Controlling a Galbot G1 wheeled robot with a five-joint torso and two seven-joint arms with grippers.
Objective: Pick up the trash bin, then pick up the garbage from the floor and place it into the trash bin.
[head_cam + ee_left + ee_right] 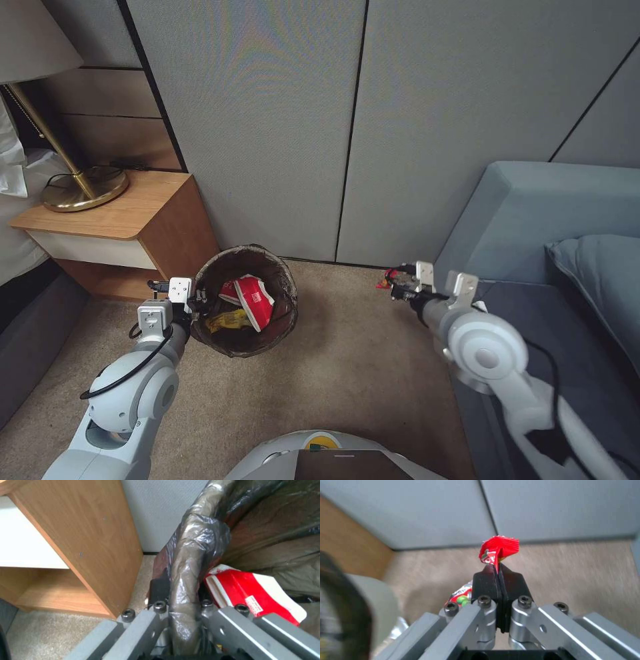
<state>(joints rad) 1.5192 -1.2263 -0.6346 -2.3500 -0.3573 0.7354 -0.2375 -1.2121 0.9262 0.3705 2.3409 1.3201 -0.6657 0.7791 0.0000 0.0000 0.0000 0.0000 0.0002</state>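
The trash bin [245,303], round and lined with a dark brown bag, hangs tilted above the carpet. My left gripper [195,307] is shut on its left rim [186,585]. Inside lie a red and white package [255,301] [256,595] and a yellow wrapper [227,323]. My right gripper [388,279] [499,568] is raised to the bin's right, next to the sofa, shut on a red crinkled snack wrapper [498,548] [383,279]. The wrapper's end sticks out past the black fingertips [486,580].
A wooden nightstand [117,217] with a brass lamp [83,188] stands close to the bin's left. A grey-blue sofa [533,220] with a cushion fills the right. Grey wall panels [300,120] rise behind. Beige carpet [347,373] lies open between the arms.
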